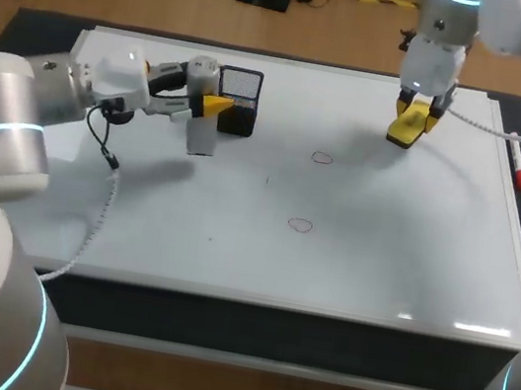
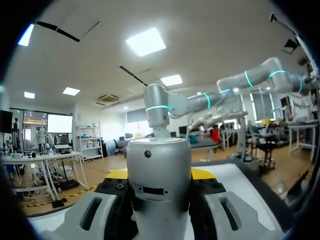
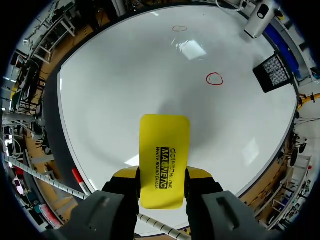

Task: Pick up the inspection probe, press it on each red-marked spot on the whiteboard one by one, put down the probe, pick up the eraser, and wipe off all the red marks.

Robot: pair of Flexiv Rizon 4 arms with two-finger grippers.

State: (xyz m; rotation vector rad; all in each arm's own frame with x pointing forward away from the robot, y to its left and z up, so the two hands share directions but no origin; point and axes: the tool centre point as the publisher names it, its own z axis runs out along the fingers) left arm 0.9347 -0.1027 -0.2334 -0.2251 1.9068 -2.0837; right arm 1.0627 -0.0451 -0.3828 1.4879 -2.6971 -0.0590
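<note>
A silver cylindrical inspection probe (image 2: 158, 185) stands upright between the fingers of my left gripper (image 2: 159, 176), which is shut on it. In the head view this gripper (image 1: 217, 106) is over the whiteboard's (image 1: 379, 265) far left part, with the probe (image 1: 201, 137) hanging below it. My right gripper (image 1: 416, 116) is shut on a yellow eraser (image 1: 403, 131) at the far right of the board. Ahead of the eraser (image 3: 164, 160) lie two red ring marks (image 3: 214, 79) (image 3: 179, 28). From above, the marks (image 1: 322, 157) (image 1: 300, 225) sit mid-board.
A black mesh holder (image 1: 241, 85) stands just beyond my left gripper. A red marker pen (image 1: 518, 170) lies along the board's right edge. A white cable (image 1: 101, 218) trails from my left arm over the board's left side.
</note>
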